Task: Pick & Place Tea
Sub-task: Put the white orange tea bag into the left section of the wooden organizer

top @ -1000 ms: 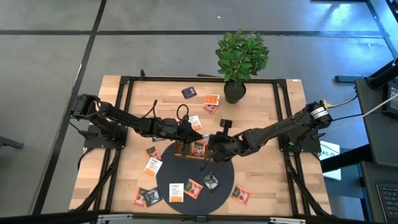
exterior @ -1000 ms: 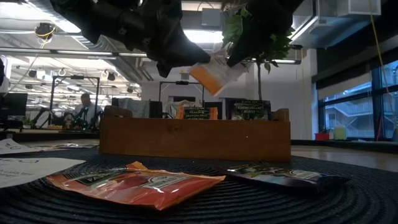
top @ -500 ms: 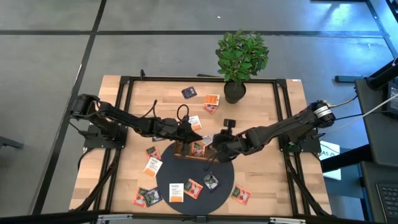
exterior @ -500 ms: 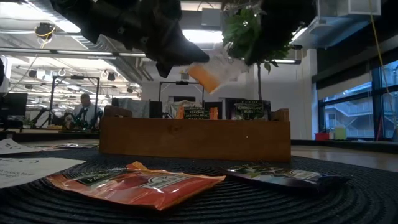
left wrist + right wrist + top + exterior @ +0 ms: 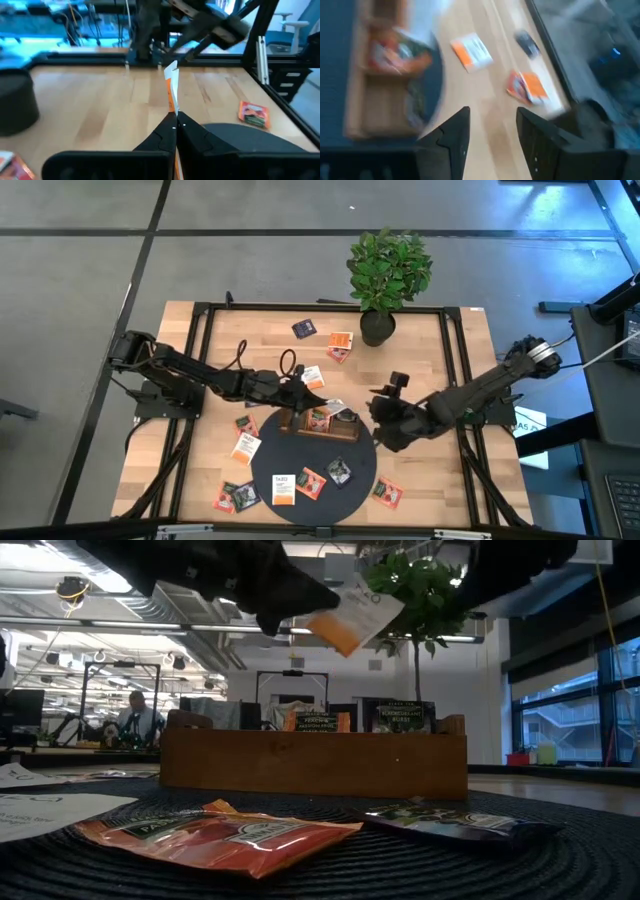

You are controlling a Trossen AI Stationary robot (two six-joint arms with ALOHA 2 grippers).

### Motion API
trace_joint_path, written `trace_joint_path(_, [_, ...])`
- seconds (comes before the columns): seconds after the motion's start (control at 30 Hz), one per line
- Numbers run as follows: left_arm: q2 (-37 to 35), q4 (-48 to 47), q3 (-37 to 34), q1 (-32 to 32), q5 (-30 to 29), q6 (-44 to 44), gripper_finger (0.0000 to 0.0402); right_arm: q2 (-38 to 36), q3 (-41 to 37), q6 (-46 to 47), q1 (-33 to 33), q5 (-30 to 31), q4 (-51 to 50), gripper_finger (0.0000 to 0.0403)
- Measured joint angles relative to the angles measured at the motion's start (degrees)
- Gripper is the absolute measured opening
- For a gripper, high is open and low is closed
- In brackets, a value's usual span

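My left gripper (image 5: 316, 401) is shut on one orange-and-white tea sachet (image 5: 355, 620), held in the air above the brown wooden tray (image 5: 300, 424). The tray stands on a round black mat (image 5: 300, 455) and has sachets standing in it (image 5: 316, 721). My right gripper (image 5: 380, 418) is to the right of the tray, open and with nothing in it (image 5: 492, 131). More tea sachets lie flat on the mat (image 5: 311, 481) and on the wooden table (image 5: 245, 448). My left gripper pinches the sachet between its two shut fingers (image 5: 167, 131), near the sachet's orange end (image 5: 318, 628). The fingers come nearly level from the table's left. The sachet shows edge-on, sticking out past the fingertips (image 5: 172, 82). It is tilted and hangs clear above the tray.
A potted plant (image 5: 388, 270) stands at the far edge of the table. Loose sachets lie near it (image 5: 340, 343) and along the near edge (image 5: 388, 494). A black frame runs around the table top (image 5: 455, 350). A person sits in the room far behind (image 5: 135, 715).
My right gripper has let go of the sachet that both grippers held. It has drawn away toward the table's right edge. The sachet stays in my left gripper above the tray and has tipped a little.
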Motion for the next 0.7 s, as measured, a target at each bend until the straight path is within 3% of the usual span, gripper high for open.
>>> trace_joint_path(0.13, [0.0,2.1,0.0,-1.0,-0.5,1.6,0.0002,-3.6,-7.7,-11.7,0.2,-1.0,18.3,0.0163])
trace_joint_path(0.4, [0.0,3.8,0.0,-3.0,-4.1,6.2,0.0003,-7.6,-20.8,-30.3,-1.4,-10.5,56.6,0.0163])
trace_joint_path(0.53, [0.0,5.5,0.0,-3.4,-4.5,6.5,0.0002,-6.2,-23.2,-35.2,-1.6,-15.1,67.6,0.0163])
trace_joint_path(0.7, [0.0,6.8,0.0,-3.7,-3.4,6.5,0.0003,-3.7,-23.5,-37.3,-2.9,-15.9,73.4,0.0163])
